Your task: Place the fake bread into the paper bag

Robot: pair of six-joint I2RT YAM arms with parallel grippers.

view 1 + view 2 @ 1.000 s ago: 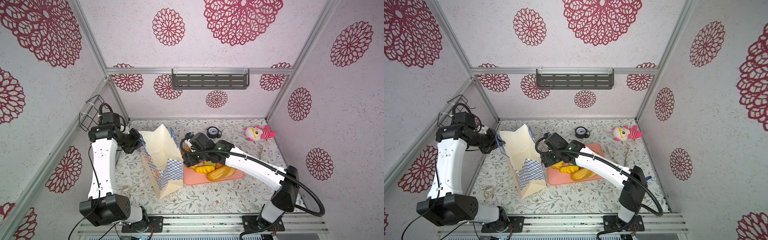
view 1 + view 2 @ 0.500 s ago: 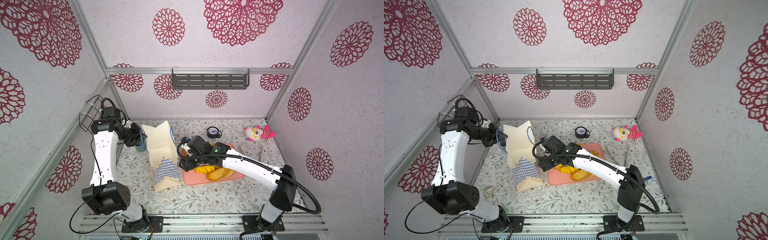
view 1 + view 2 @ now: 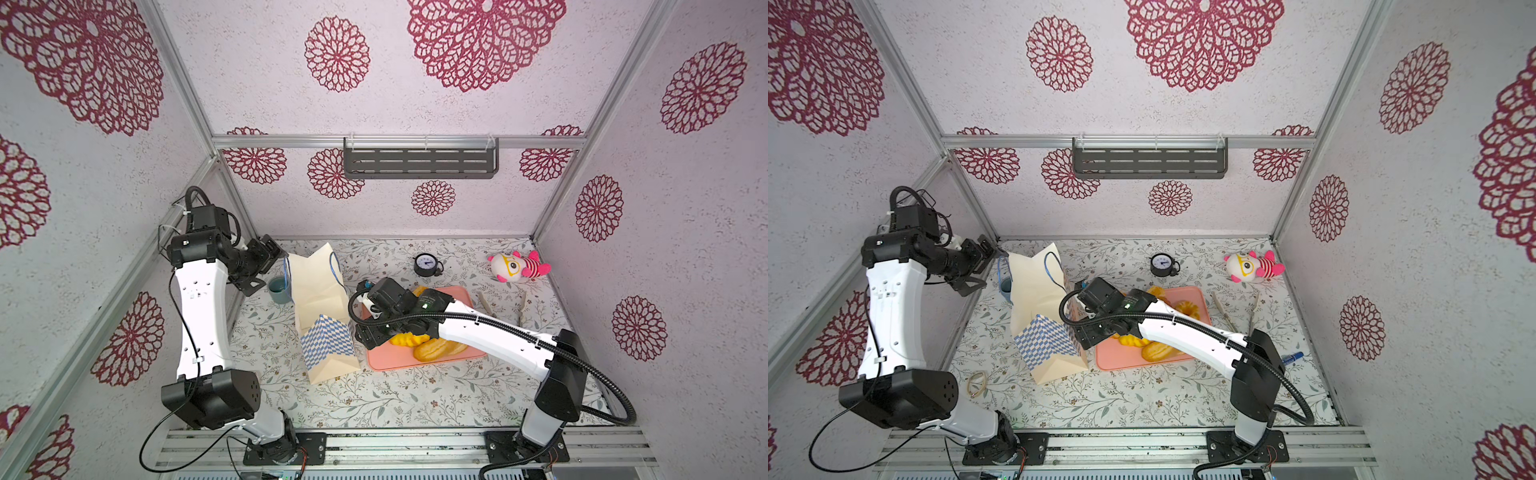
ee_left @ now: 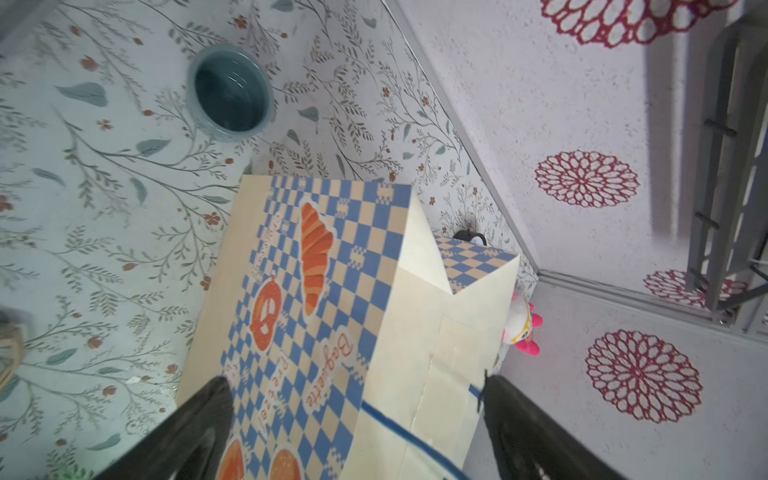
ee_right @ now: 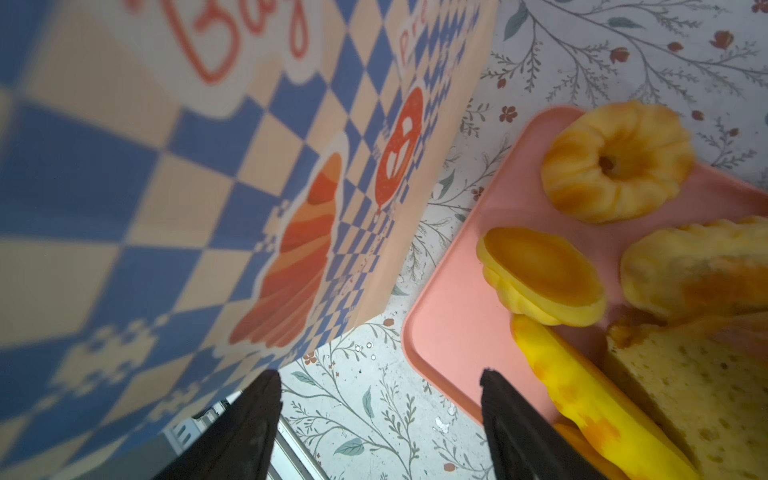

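Note:
The paper bag (image 3: pixel 320 303) (image 3: pixel 1038 303), cream with a blue-checked band, stands left of centre. In the left wrist view the paper bag (image 4: pixel 316 291) fills the middle. My left gripper (image 3: pixel 272 251) (image 4: pixel 357 399) is open just left of its top edge, both fingers outside the bag, a blue cord handle (image 4: pixel 399 428) running between them. The fake bread (image 3: pixel 432 348) (image 3: pixel 1156 351) lies on a pink tray (image 3: pixel 415 365). A fluted ring cake (image 5: pixel 615 162), a flat oval piece (image 5: pixel 540 274), a yellow long loaf (image 5: pixel 582 395) and a slice (image 5: pixel 685 386) show. My right gripper (image 3: pixel 365 337) (image 5: pixel 380 382) hangs open and empty between bag and tray.
A blue cup (image 3: pixel 277 289) (image 4: pixel 228 89) stands behind the bag by the left wall. At the back are a small clock (image 3: pixel 426 264) and a pink-and-white plush toy (image 3: pixel 517 266). Wooden tongs (image 3: pixel 521 307) lie right of the tray, a rubber band (image 3: pixel 977 384) front left.
My left gripper has gone from shut on the bag's top to wide open and drawn back a little. The bag has swung upright. The right gripper has opened slightly wider.

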